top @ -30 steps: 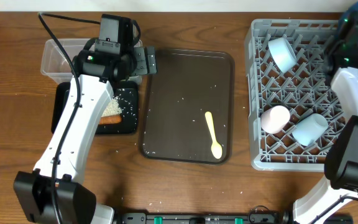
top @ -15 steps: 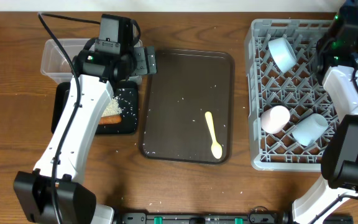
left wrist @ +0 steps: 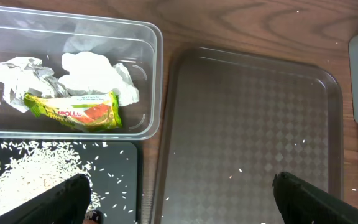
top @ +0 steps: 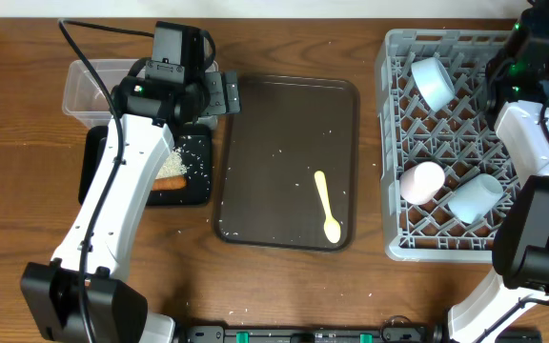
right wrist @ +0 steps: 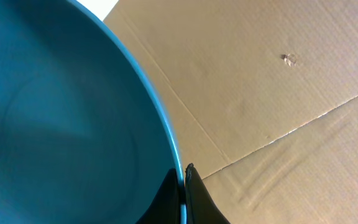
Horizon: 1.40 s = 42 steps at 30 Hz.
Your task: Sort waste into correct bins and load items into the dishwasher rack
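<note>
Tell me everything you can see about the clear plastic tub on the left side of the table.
The clear plastic tub is a rectangular, see-through bin with rounded corners and a thin rim, sitting upright on the wooden table. Inside lie crumpled white tissue and a yellow-green-orange wrapper. The black tub lies along one long side, the brown tray beside one end; whether they touch is unclear.

Cream spoon on brown tray; bowl, pink cup, blue cup in grey rack.

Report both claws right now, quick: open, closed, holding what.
Left claw: open, holding nothing.
Right claw: closed on the rim of the blue plate.
</note>
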Each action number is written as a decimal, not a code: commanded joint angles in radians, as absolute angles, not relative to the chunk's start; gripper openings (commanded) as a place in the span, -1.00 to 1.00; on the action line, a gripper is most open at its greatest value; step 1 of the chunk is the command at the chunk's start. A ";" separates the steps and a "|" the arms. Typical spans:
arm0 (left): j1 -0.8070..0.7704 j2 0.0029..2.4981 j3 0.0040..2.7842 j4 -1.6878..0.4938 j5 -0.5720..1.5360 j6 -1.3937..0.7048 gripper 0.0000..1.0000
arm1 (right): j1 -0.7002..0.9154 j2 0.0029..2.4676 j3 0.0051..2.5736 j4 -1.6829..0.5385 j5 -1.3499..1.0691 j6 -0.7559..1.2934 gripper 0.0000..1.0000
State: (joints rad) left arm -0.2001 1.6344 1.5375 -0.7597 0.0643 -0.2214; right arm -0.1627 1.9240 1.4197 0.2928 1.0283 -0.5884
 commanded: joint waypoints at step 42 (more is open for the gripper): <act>-0.197 1.646 1.539 -0.762 0.059 -0.223 0.93 | -0.004 1.938 1.421 -0.310 0.985 -0.442 -0.12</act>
State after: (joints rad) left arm -0.2001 1.6344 1.5375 -0.7597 0.0639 -0.2214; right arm -0.0376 1.8919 1.4548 -0.2905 1.0851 -0.4728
